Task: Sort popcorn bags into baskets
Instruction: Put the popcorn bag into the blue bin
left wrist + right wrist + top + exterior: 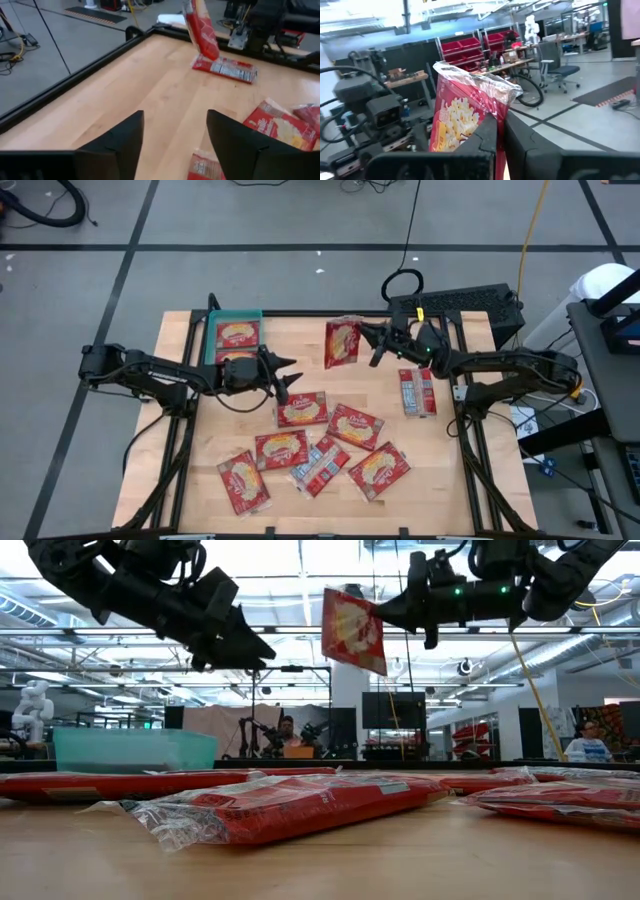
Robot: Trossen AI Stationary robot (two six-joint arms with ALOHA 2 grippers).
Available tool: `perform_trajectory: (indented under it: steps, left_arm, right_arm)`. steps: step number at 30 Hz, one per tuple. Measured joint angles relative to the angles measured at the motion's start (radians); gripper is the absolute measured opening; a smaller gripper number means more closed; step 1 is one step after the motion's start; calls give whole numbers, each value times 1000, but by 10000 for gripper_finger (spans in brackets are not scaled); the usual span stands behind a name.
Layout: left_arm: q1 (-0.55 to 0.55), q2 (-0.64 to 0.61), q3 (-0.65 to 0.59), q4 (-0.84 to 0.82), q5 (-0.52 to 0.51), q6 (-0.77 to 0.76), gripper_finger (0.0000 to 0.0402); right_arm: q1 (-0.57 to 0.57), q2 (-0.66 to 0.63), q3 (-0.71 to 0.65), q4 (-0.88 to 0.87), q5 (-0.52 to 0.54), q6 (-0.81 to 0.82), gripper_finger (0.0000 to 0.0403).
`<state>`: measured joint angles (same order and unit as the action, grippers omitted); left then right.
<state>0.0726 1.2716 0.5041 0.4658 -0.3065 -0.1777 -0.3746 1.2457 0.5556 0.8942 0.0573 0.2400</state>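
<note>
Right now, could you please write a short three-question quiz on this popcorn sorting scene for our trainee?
1. True or false: the right gripper holds a popcorn bag clear of the table.
2. The left gripper is: A) open and empty, B) shut on a bag.
3. What lies in the teal basket?

Key: 1 true. 2 A. 3 a red popcorn bag.

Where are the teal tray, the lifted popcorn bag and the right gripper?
teal tray (212, 340), high view, bare left wall.
lifted popcorn bag (352, 630), low view, middle of its red face.
right gripper (363, 334), high view, fingertips at the bag's edge.
</note>
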Motion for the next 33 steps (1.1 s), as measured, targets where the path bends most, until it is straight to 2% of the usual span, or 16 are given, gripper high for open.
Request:
perform_trajectory:
  steps: [7,10,13,22,31,33]
  left_arm:
    - [-1,0,0,118,0,44,250]
    - [8,0,0,199,5,43,247]
    - [36,0,13,252,55,41,244]
    - [59,0,37,329,90,193,276]
    - [10,109,37,556,93,272,316]
    - [5,139,38,636,97,297,313]
  right_arm:
    - [60,0,0,11,37,-11,4]
    - [98,0,0,7,108,-41,4]
    - [127,0,0,37,189,-56,4]
    - [148,28,1,330,206,-133,4]
    - [149,218,3,676,202,-113,4]
    - [147,246,26,668,205,-95,4]
